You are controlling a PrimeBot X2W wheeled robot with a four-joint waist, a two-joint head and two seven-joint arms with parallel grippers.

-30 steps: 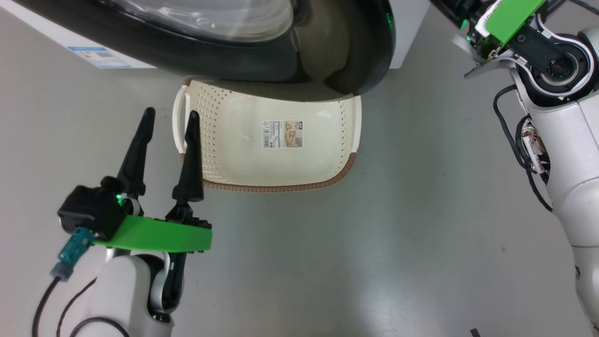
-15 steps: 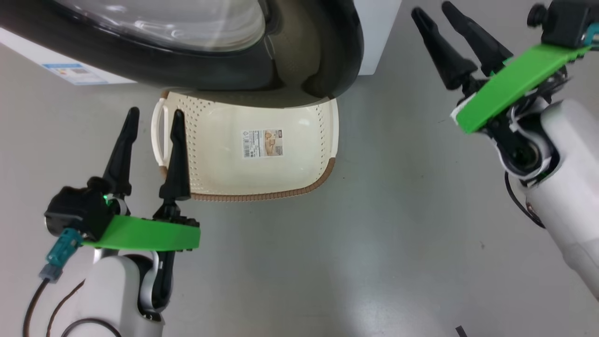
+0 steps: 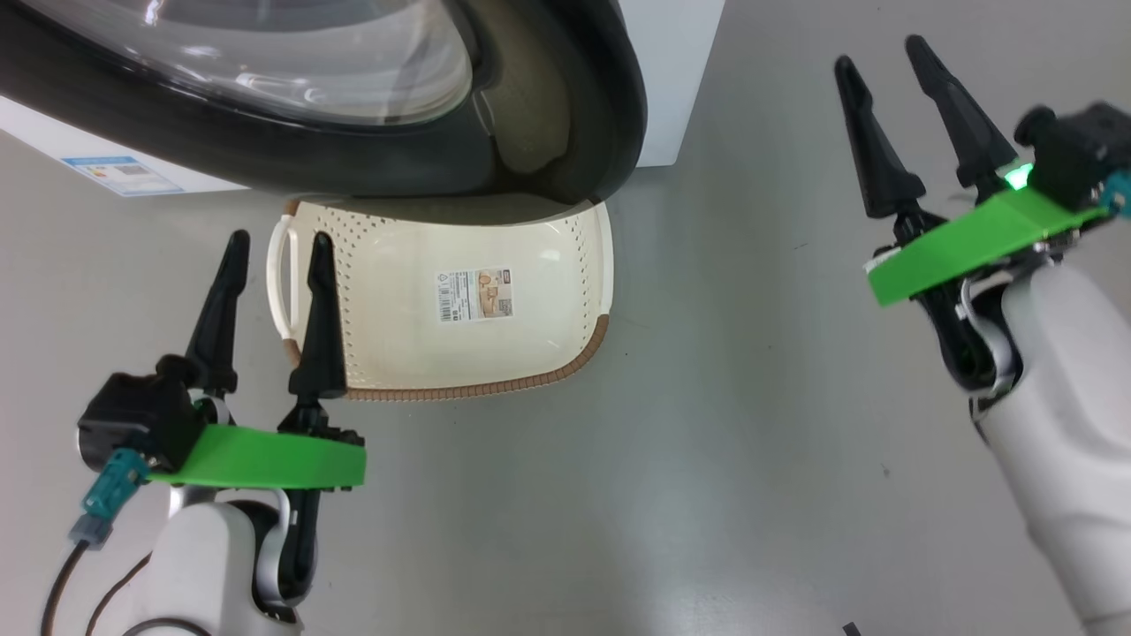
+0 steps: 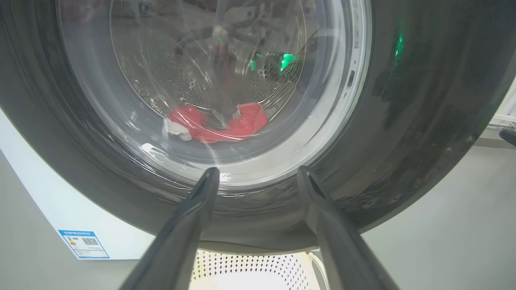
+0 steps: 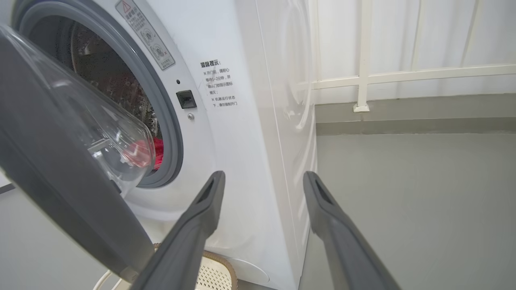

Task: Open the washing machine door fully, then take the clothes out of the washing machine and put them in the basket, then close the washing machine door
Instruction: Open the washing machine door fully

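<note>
the right gripper (image 3: 879,51) has pulled back from beside the washing machine door (image 3: 610,106) and now stands well clear, fingers spread and empty. the head camera has turned, shifting the whole scene left.

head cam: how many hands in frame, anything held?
2. Left hand at lower left, fingers beside the basket; right hand at upper right, over the floor. Both open, holding nothing.

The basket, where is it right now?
In the head view the basket sits on the floor, partly under the washing machine door, beside the left tool.
</note>
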